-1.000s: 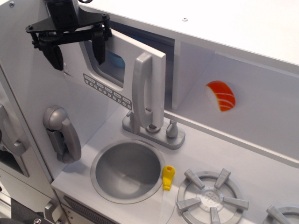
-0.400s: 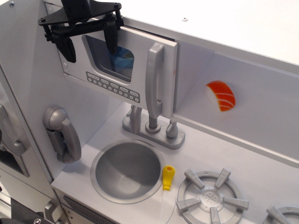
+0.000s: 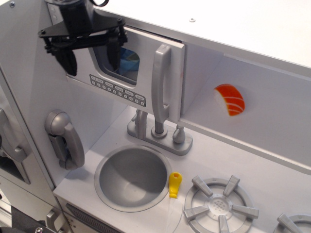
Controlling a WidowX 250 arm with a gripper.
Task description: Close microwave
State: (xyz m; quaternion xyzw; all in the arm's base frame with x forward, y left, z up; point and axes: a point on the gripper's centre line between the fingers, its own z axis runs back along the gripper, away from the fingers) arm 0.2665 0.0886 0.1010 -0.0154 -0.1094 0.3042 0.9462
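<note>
The white microwave door [image 3: 146, 73] has a dark window, a grey button row [image 3: 117, 91] and a tall grey handle [image 3: 161, 82]. The door lies nearly flush with the front of its white compartment. My black gripper [image 3: 91, 57] hangs at the door's left end, in front of the window. Its two fingers are spread apart and hold nothing. Whether a finger touches the door I cannot tell.
A grey toy phone handset [image 3: 64, 138] hangs on the left wall. Below the door stand a grey faucet [image 3: 158, 133], a round sink [image 3: 132, 177] and a yellow piece [image 3: 175, 184]. An orange sushi piece [image 3: 230, 99] lies on the open shelf. A burner [image 3: 216, 206] sits at front right.
The door has swung from ajar to nearly flush with the compartment. My gripper moved right with it, then drew back slightly down and left.
</note>
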